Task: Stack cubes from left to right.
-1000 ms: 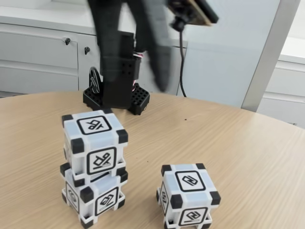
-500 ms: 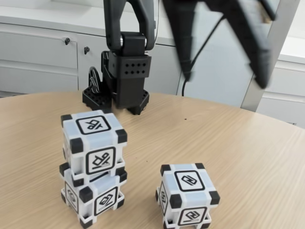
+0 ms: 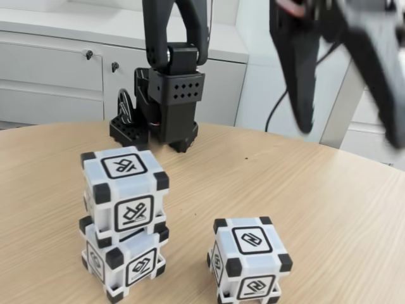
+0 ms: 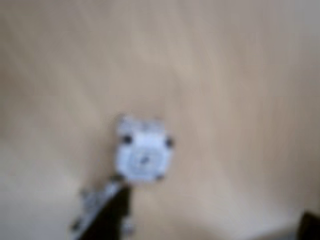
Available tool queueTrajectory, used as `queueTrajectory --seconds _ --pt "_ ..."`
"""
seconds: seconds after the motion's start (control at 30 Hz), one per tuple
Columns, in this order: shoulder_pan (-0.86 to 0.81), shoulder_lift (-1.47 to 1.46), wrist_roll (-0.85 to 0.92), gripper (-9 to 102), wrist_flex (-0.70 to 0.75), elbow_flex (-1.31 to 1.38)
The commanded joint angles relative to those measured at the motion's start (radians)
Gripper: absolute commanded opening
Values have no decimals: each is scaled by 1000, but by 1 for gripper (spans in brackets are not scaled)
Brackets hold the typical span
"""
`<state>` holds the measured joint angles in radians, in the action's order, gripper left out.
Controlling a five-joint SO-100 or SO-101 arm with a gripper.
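Nearest the fixed camera, at about 7 o'clock in its view, two pale grey-white plastic cubes with black corner blocks stand as a stack: the lower cube (image 3: 123, 258) on the light wooden table (image 3: 329, 209), the upper cube (image 3: 126, 189) squarely on it, a little twisted. At 5 o'clock the third, single cube (image 3: 249, 258) sits alone, well apart from the stack. The blurred wrist view shows one cube (image 4: 143, 150) just below centre.

The step in hand looks like the reach for that single cube, which must next be centred between the jaws, lowered onto, and lifted onto the stack.

Farther back, at 1 o'clock, the black two-finger gripper (image 3: 351, 133) hangs high with its fingers spread wide, holding nothing. Bare table surrounds the single cube; its curved edge runs behind the black arm base (image 3: 166, 104) at 12 o'clock.
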<state>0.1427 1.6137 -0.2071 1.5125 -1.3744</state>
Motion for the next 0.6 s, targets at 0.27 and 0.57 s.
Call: queueTrajectory --seconds 0.27,0.57 --pt "-78 -261 -3 35 -12 6" --pt "-190 -279 41 34 -9 5"
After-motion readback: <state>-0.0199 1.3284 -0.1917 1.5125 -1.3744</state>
